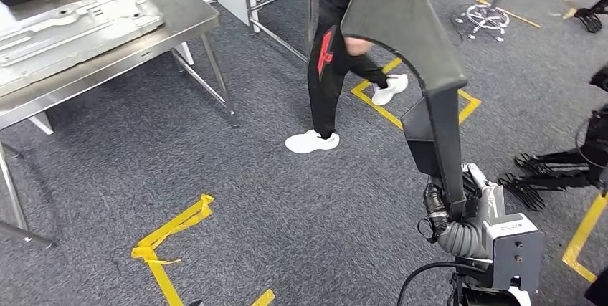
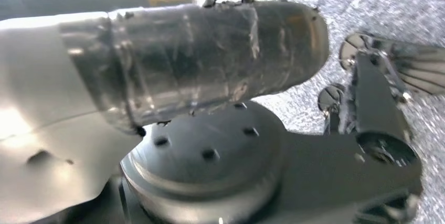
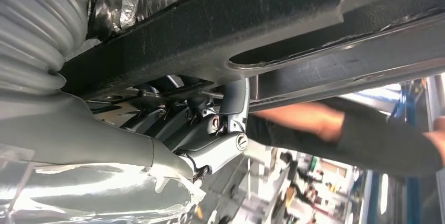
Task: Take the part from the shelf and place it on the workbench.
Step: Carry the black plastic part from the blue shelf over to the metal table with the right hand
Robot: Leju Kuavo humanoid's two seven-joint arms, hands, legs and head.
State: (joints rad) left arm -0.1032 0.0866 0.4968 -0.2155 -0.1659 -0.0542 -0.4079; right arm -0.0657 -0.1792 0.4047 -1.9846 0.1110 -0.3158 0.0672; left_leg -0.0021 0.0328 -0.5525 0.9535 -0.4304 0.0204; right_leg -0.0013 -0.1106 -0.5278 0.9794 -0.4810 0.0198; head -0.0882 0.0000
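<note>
The right hand [image 1: 459, 209], nearest, grips the long dark part [image 1: 409, 41], fingers wrapped on its lower end. The left hand's [image 2: 199, 56] fingers cannot be judged. Beyond, a person [image 1: 331, 48] walks close; the raised part could strike them before reaching the workbench [image 1: 143, 41].

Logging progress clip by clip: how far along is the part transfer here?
Pickup looks done: the right hand holds the long dark part upright, off any shelf. The robot faces carpet with a person walking ahead. Left: placing it on the metal workbench, which lies off to the left. The left hand carries nothing.
</note>
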